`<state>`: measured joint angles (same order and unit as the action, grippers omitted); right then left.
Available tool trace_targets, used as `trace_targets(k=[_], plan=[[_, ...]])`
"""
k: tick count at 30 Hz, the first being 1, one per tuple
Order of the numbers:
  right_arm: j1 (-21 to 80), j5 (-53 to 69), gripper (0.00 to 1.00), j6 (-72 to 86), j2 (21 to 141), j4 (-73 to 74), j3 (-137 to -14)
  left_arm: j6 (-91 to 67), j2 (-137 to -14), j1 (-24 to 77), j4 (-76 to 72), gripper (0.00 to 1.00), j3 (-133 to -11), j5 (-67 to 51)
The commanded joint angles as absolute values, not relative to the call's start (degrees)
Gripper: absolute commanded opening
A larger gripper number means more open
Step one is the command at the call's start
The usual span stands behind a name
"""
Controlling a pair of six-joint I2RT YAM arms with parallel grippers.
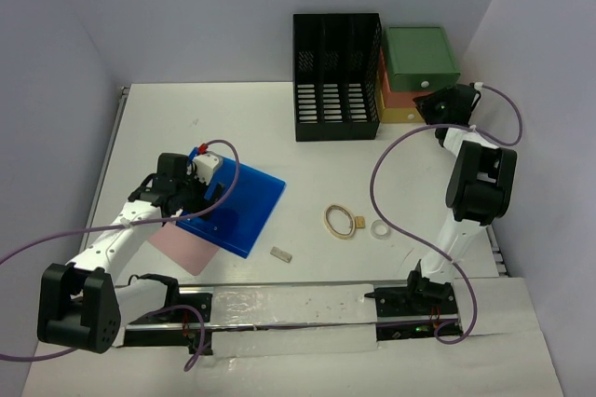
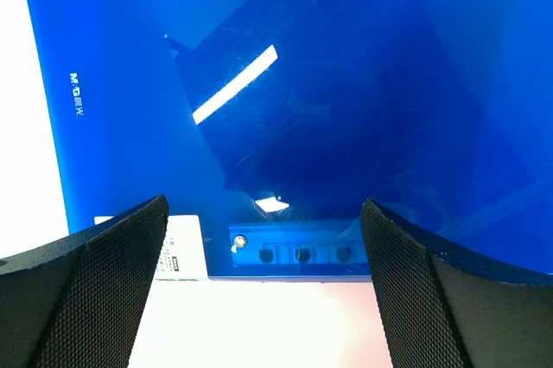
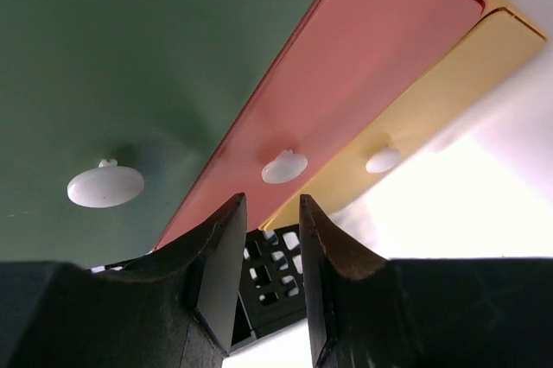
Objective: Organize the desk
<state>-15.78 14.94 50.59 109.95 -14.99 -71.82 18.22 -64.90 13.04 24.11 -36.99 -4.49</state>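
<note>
The large flat white desk [image 1: 233, 127] spreads under both arms; the left gripper [image 2: 263, 212], wide open, hangs over the near edge of the glossy blue plastic folder [image 1: 244, 211], which stretches away ahead of it; the right gripper [image 3: 270, 204], jaws narrow and empty, points just under the orange drawer's white round knob [image 3: 284, 166], clearly the farther arm.

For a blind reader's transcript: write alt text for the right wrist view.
The right gripper, fingers narrowly parted and holding nothing, faces a drawer unit seen close up. Its green drawer, orange drawer and yellow drawer each carry a white knob, the orange one's just above the fingertips, and a black slotted rack shows through the gap.
</note>
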Motion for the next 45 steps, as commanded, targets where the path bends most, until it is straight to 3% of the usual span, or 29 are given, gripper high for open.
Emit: trace_targets(k=[1,9,33,45], plan=[[-16.3,15.7,0.39,52.9,108.9,-25.4,-70.4,17.7,-65.0,13.2,22.2,0.99,-37.8,-4.3],[-17.1,16.5,0.41,56.4,111.4,-30.6,-69.2,17.8,-65.3,13.2,22.3,0.99,-37.9,-4.0],[-17.4,14.6,0.42,56.2,114.1,-27.4,-70.7,17.8,-66.0,13.2,22.5,0.99,-37.9,-4.7],[-18.2,15.3,0.38,55.9,114.4,-32.5,-69.6,17.8,-66.5,13.2,22.5,0.99,-37.9,-4.7]])
